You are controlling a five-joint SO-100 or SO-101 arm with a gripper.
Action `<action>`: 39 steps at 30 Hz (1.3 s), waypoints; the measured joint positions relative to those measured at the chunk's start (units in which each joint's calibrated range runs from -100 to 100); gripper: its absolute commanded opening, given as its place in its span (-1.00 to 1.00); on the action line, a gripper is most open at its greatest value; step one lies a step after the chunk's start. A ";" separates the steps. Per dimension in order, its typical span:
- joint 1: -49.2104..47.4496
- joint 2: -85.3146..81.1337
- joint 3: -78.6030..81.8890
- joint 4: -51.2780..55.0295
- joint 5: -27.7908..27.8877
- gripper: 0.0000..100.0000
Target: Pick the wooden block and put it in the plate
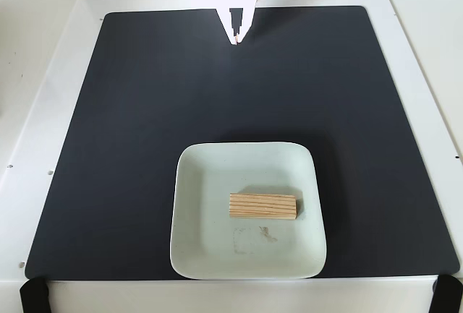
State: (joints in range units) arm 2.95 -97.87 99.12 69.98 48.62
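Note:
The wooden block (262,206), a small tan bar with lengthwise grain stripes, lies flat inside the pale mint-green square plate (199,248), right of the plate's middle. A faint smudge shows on the plate below the block. My white gripper (237,40) hangs at the far top of the mat, well away from the plate. Its fingers are together and hold nothing.
A black mat (130,110) covers most of the white table (43,60). Black clamps sit at the table's corners, such as the near left corner (33,296). The plate stands near the mat's front edge.

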 measured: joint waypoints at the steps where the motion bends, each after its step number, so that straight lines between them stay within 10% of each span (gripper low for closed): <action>1: 0.00 0.00 0.00 1.62 0.00 -0.98; 39: 0.87 0.00 0.00 8.33 -0.05 -0.98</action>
State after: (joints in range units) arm 3.81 -97.87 99.12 78.32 48.57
